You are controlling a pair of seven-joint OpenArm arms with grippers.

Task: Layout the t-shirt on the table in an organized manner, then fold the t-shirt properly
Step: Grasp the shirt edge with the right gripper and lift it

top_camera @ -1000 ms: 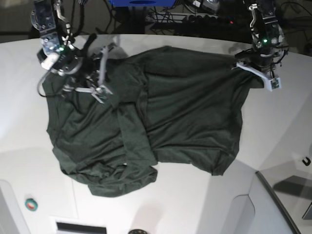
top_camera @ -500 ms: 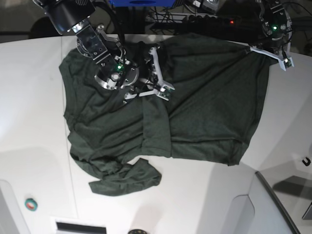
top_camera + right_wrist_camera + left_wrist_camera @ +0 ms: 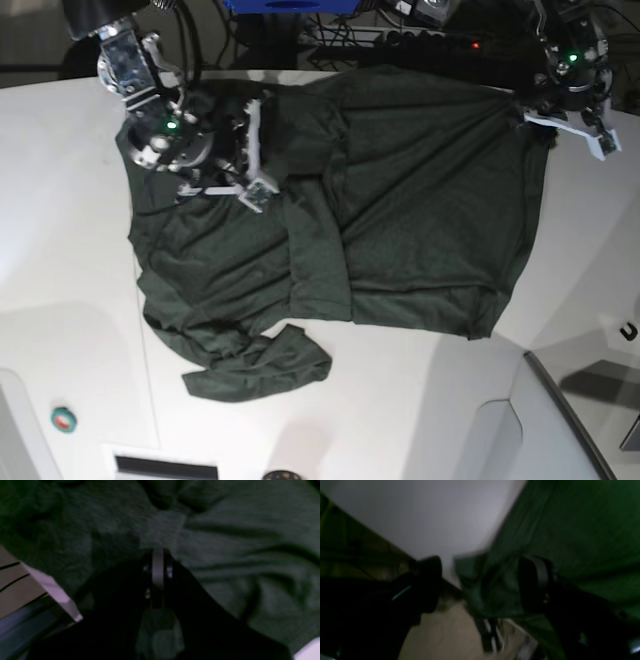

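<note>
T-shirt cloth, spread rumpled along the table's far edge, lies under the shut, empty right gripper, while the left gripper is parted around a corner overhanging that edge, where slipping off is risked.

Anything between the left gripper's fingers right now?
Left wrist view: left gripper stands open, and a bunched corner of the t-shirt lies loose between its fingers.
</note>
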